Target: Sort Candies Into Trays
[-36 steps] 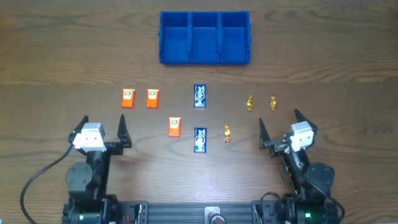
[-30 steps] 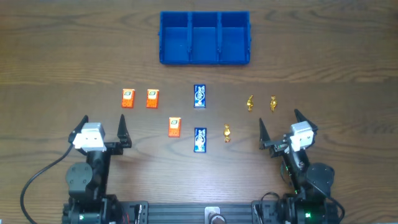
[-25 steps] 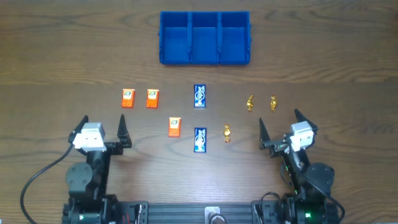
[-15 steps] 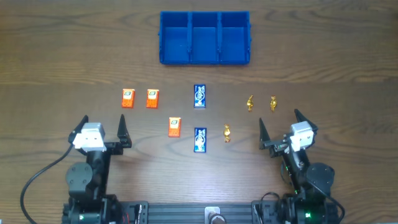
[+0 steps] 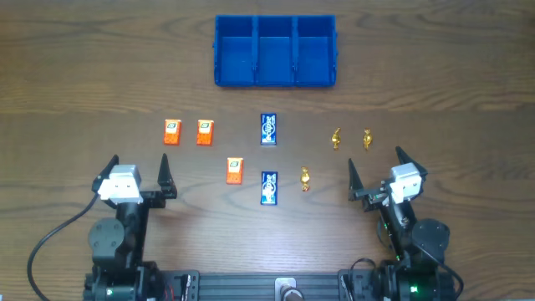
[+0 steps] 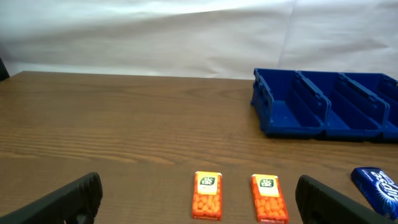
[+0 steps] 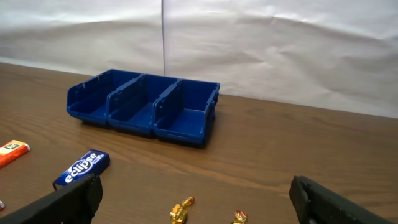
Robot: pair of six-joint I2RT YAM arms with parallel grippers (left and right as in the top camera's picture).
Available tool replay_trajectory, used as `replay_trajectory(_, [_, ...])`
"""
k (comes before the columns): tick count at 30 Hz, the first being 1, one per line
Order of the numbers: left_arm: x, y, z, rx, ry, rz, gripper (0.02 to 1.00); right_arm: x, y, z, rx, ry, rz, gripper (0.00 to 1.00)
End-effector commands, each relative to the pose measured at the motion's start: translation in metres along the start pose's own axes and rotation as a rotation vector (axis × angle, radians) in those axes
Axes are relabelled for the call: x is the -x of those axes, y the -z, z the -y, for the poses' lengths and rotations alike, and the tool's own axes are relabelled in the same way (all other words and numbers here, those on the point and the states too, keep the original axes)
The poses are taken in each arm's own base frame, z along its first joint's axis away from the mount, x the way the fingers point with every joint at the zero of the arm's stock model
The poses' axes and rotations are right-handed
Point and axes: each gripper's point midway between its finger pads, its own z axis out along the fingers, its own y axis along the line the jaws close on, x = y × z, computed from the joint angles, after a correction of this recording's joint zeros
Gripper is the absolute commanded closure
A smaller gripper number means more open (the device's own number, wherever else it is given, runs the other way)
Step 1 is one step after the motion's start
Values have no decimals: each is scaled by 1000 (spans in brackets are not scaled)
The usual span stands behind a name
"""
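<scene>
Blue three-slot tray [image 5: 276, 81] sits at 12 o'clock on the bench [image 5: 84, 67]. All candies lie on the bench at 6 o'clock of the tray, well apart from it. Three orange boxes [image 5: 205, 132] at 9 o'clock of the group: two side by side, third at 5 o'clock of them. Two blue packs [image 5: 268, 130] in the middle, one at 6 o'clock of the other. Three gold candies [image 5: 336, 139] at 3 o'clock: a pair, plus one at 7 o'clock of it, near the 6 o'clock pack. Left hand [image 5: 140, 160] spread wide, empty, at 7 o'clock of the candies. Right hand [image 5: 375, 160] spread wide, empty, at 5 o'clock, near the gold candies.
</scene>
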Motion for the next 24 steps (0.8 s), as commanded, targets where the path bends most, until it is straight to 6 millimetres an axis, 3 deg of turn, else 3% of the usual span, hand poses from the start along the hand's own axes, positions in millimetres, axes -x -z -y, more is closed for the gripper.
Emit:
replay_trajectory(1, [-17,-2,0,-3,-2,-45,20,-2,0,0,-1,15,1,3])
replay_trajectory(20, [-17,-2,-3,12,-2,-46,20,-2,0,0,-1,15,1,3])
replay_trajectory(22, [-4,0,-3,19,-2,-38,20,-2,0,0,-1,16,1,1])
replay_trajectory(24, [21,0,-2,19,3,-77,23,-2,0,0,-1,15,1,3])
